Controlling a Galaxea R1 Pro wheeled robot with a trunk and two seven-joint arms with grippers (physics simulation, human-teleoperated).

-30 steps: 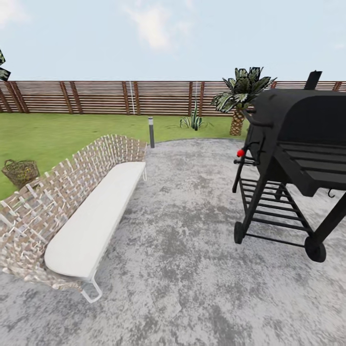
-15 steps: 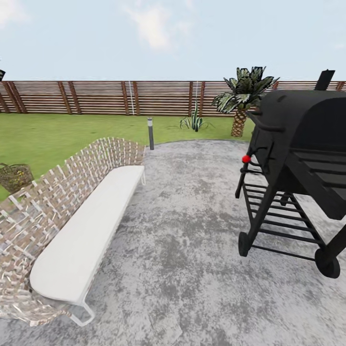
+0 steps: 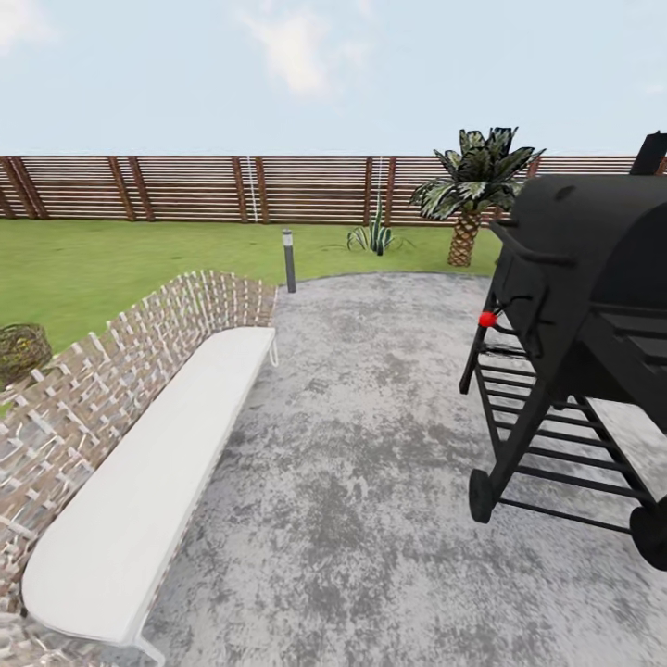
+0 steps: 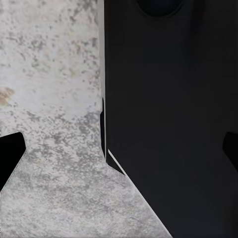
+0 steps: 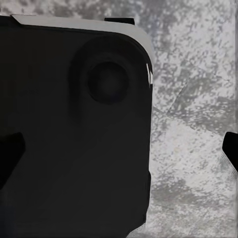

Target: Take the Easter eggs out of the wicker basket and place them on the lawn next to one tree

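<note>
While over the grey patio, both arms downward beside the dark base, jaws wide, empty.

At the left edge of the head view the basket is tan-brown with yellow flecks inside. The lawn is bright green. The patio is mottled grey and white. Lower left, the bench has a brown-and-white weave and a white cushion. At right the grill is black with a red knob. The fence has reddish-brown slats, and the sky is pale blue.
</note>
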